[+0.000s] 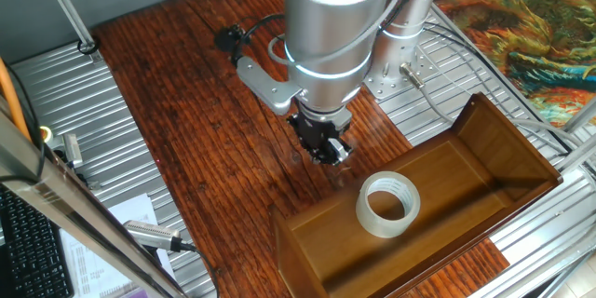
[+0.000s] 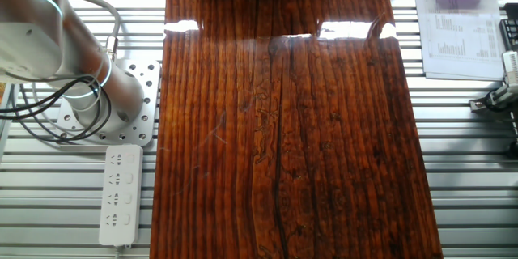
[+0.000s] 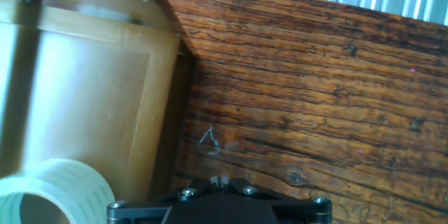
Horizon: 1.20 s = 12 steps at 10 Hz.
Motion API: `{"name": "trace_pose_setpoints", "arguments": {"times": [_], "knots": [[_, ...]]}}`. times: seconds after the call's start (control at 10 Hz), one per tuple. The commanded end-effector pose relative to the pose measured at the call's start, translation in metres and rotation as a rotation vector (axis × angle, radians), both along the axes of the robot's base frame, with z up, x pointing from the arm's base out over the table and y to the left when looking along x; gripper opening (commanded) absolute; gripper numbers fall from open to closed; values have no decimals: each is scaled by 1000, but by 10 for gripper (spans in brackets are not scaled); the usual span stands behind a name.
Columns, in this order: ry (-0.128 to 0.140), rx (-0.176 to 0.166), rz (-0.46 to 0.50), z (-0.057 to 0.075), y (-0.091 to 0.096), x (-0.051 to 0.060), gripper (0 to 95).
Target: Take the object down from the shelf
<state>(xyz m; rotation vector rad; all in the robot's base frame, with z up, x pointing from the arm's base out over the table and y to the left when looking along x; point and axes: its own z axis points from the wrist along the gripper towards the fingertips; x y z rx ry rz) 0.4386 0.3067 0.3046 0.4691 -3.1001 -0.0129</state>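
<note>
The counter (image 1: 196,121) is a dark red-brown board with a heavy grain, laid over a frame of ribbed metal rails; a painted cloth in orange and green (image 1: 531,19) lies at the far corner of one fixed view; the other fixed view shows a white power strip (image 2: 120,194) on the rails beside my arm's round base plate (image 2: 121,101), and printed papers (image 2: 457,36) at the opposite edge. My arm rises over the board as a wide silver column, and my tool (image 1: 326,149) hangs high over the grain, just beside the near wall of the shelf (image 1: 507,135); it has hold of nothing that I can see, and I cannot tell how far apart its fingers stand, since the hand view shows only the black mount at the bottom edge. The tape roll (image 1: 387,206) lies flat inside the shelf, hole upward, on the smooth brown floor; in the hand view it sits at the lower left corner (image 3: 52,192), within the shelf's walls (image 3: 91,77).
</note>
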Motion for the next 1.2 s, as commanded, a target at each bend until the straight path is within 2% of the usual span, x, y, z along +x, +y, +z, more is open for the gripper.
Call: {"name": "trace_pose_setpoints", "arguments": {"times": [0.1,0.4,0.6,0.9,1.0,1.1,1.2], "knots": [[2,2,3,6,5,-4,190],[12,10,-21,30,31,-16,190],[22,17,-28,40,42,-23,190],[29,35,-42,38,61,-26,190],[39,75,-51,38,61,-26,190],[48,89,-51,38,61,-26,190],[47,71,-47,38,60,-26,190]]}}
